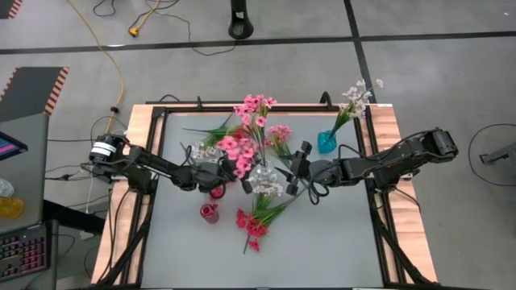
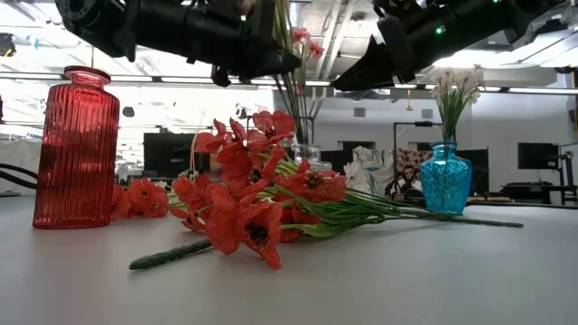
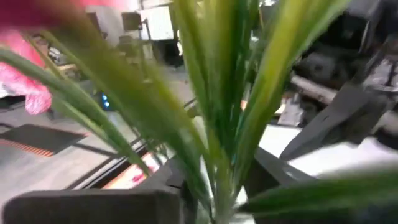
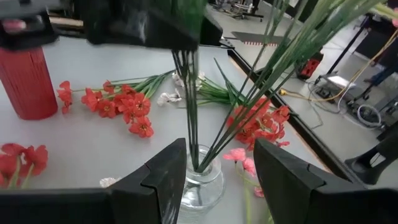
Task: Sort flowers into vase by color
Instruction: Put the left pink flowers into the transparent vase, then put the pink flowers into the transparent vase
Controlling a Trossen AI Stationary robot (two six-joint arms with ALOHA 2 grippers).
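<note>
Pink flowers point(image 1: 246, 133) are seen standing in the clear vase point(image 1: 262, 173) at mid-frame of the high view, stems running near upright down into its neck.

Left gripper point(image 1: 228, 171) is placed just left of that vase in the high view. In the left wrist view green stems fill the gap ahead of its fingers, but whether the jaws are parted or clamped on the stems cannot be told.

Right gripper point(image 4: 214, 168) is held open: in the right wrist view its two dark fingers point(image 4: 158, 180) are spread beside the stems, nothing gripped between them. It sits just right of the vase in the high view.

Key relation: stem axis is vertical and lies between both grippers, the left one being the nearer to the stems themselves, the right one open beside them, above the glass. Any retreat is judged best taken sideways, away from the stems, so the bunch isn't dragged out or the vase tipped.

Elsewhere:
- red flowers point(image 1: 256, 219) lying flat on the table point(image 1: 339, 250), lower centre, stems pointing up-right
- red vase point(image 1: 209, 213) lower left of centre, no stems made out in it
- white flowers point(image 1: 353, 101) in the blue vase point(image 1: 326, 142), upper right
- a few white sprigs point(image 1: 268, 188) loose just below the clear vase
</note>
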